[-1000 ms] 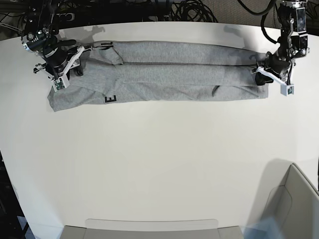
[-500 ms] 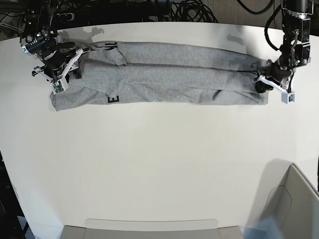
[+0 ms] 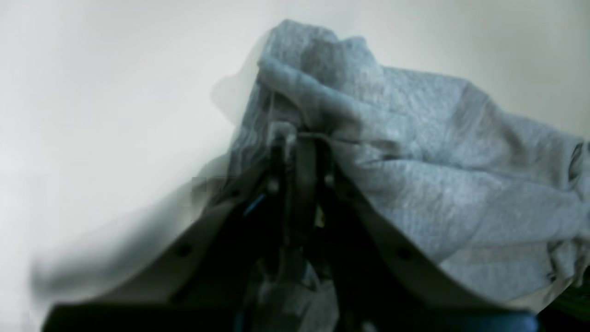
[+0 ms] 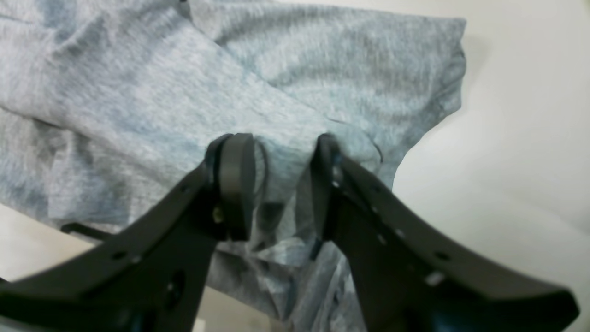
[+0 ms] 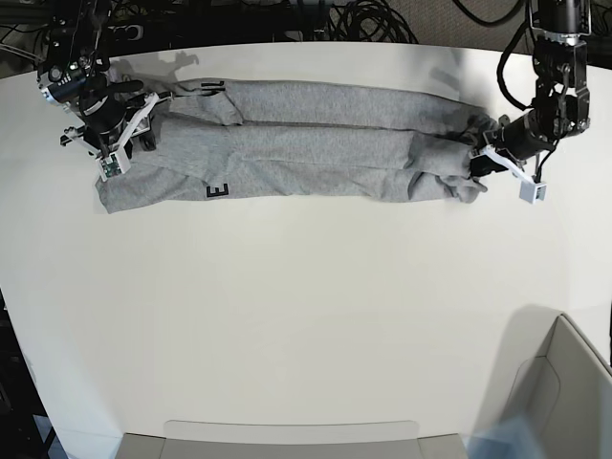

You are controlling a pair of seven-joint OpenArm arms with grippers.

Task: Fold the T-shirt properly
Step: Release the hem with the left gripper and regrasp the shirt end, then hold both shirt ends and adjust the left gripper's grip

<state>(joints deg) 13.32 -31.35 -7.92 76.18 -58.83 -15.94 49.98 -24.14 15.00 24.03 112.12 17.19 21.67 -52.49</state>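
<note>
Along the far edge of the bench [image 5: 306, 316] the T-shirt [image 5: 296, 153] lay as a long narrow band, running nearly from the far-left corner towards the far-right one. At its left end the right gripper [image 4: 276, 184] hovered above the cloth with jaws apart, a ridge of fabric showing between the pads [image 4: 237, 180] but not pinched. Black lettering showed on the near hem there. At the right end the left gripper [image 3: 297, 152] had its jaws together, clamped on a bunched fold; the cloth there was rucked and humped, not flat. Judgement: the knit is light, limp and stretchy, gathers easily under a pull, and will sag between holds. Best taken at both end corners through all layers, lifted evenly; a one-sided tug risks dragging the folds open.
</note>
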